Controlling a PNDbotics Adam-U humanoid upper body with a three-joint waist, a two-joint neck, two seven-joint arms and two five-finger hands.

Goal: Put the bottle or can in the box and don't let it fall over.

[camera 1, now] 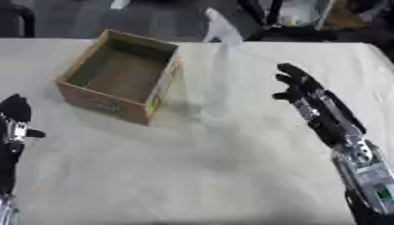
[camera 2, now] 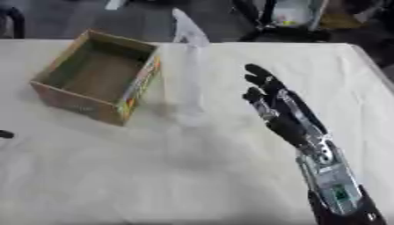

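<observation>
Upright beside the empty cardboard box, a tall clear bottle stands near the right hand, fingers released.

Box on table, far left part. Bottle upright just right of box (apart from it). Right hand right of bottle, not touching. Left hand near side of box, at left edge.

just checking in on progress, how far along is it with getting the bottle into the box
Nothing looks done: the box sits open with nothing visible inside. The clear bottle stands upright on the table beside it. The right hand is open next to the bottle, not holding it; the left hand idles at the table's left edge. Grasping, lifting and placing remain.
</observation>
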